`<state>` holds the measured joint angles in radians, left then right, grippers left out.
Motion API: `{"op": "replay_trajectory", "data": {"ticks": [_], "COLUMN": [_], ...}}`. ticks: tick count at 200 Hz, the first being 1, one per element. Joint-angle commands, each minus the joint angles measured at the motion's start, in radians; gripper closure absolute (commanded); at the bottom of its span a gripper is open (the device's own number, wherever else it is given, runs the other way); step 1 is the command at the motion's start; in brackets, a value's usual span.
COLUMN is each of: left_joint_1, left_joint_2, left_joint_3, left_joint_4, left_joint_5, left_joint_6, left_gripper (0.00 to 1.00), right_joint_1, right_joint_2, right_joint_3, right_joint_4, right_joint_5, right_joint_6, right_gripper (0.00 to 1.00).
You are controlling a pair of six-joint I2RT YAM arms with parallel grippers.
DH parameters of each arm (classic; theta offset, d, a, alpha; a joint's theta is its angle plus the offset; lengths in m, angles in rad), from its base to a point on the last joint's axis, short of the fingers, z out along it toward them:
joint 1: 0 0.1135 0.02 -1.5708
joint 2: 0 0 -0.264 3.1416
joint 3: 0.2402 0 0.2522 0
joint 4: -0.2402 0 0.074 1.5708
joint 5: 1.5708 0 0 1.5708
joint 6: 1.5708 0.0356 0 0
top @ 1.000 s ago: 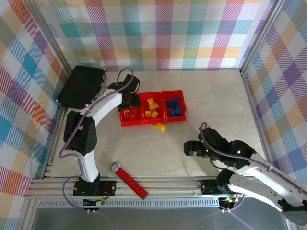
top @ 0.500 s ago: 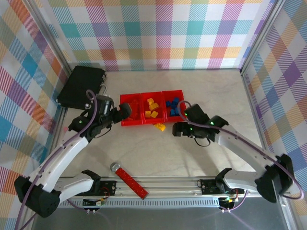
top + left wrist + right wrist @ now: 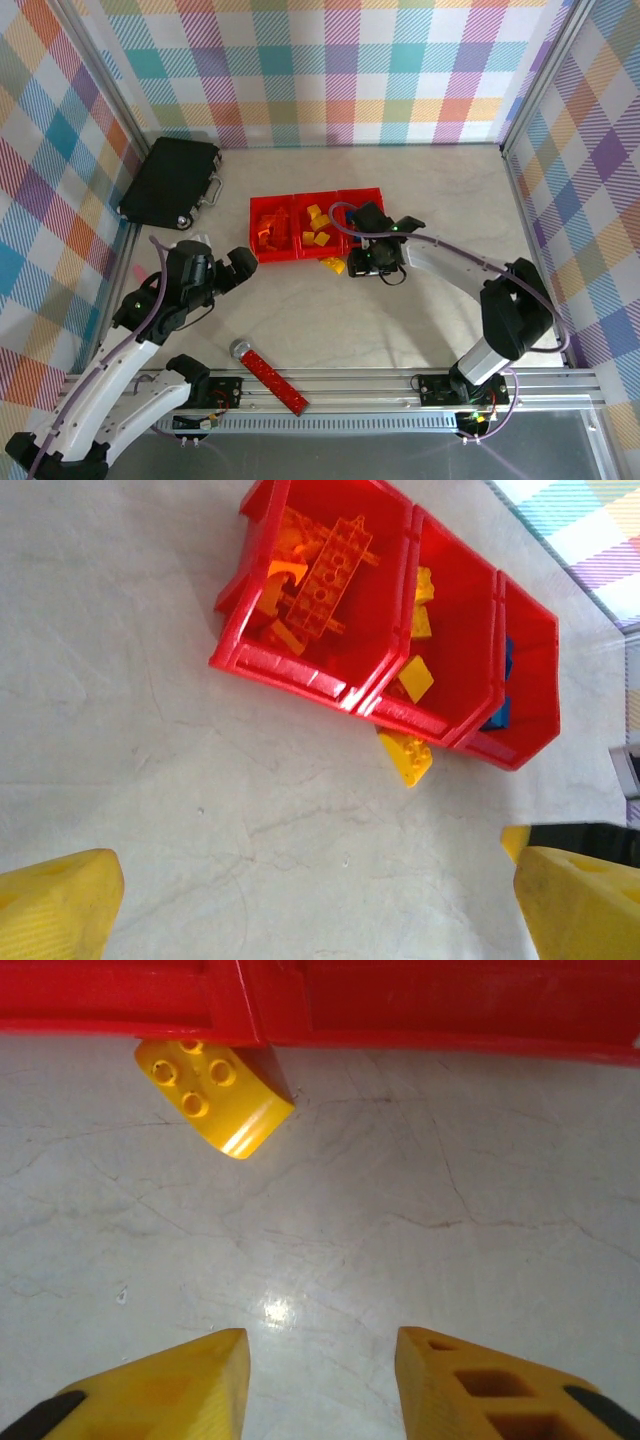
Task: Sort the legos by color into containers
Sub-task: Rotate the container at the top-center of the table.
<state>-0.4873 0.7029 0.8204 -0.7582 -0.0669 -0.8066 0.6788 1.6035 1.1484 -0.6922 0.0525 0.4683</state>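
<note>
Pale marbled bench [image 3: 440,200] carries the row of red containers [image 3: 290,670], with orange, yellow and blue legos [image 3: 320,570] lying inside them and one yellow lego [image 3: 213,1095] outside on the surface, studs showing, touching their front wall. Just short of it the right gripper [image 3: 320,1345] hangs low with its fingers apart over bare bench, the brick ahead and off to the left of the gap. Farther back, the left gripper [image 3: 310,900] stands spread wide and empty, well apart from the containers.
</note>
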Motion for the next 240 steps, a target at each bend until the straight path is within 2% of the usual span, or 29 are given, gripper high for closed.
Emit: {"op": "replay_trajectory", "data": {"ticks": [1,38,100,144,206,240], "left_joint_1": [-0.017,-0.03,-0.062,-0.117,-0.22,-0.343], "left_joint_2": [-0.025,-0.038,-0.041,0.007,0.191,0.363], "left_joint_3": [-0.048,-0.063,-0.093,-0.111,-0.073,0.025], "left_joint_4": [-0.028,-0.032,-0.019,0.02,0.064,0.053], "left_joint_5": [0.04,0.039,0.038,0.026,-0.031,-0.117], "left_joint_6": [-0.052,-0.081,-0.129,-0.161,-0.176,-0.246], "left_gripper": [0.0,0.0,0.0,0.0,0.02,0.03], "right_joint_1": [-0.007,-0.019,-0.059,-0.068,-0.069,-0.077], "right_joint_2": [0.045,0.132,0.25,0.343,0.455,0.369], "right_joint_3": [0.026,0.041,0.118,0.245,0.395,0.353], "right_joint_4": [0.047,0.14,0.205,0.197,0.176,0.163], "right_joint_5": [0.024,0.086,0.161,0.151,0.067,0.076], "right_joint_6": [-0.038,-0.051,-0.052,-0.053,-0.043,-0.044], "right_gripper": [0.62,0.67,0.66,0.66,0.67,0.64]}}
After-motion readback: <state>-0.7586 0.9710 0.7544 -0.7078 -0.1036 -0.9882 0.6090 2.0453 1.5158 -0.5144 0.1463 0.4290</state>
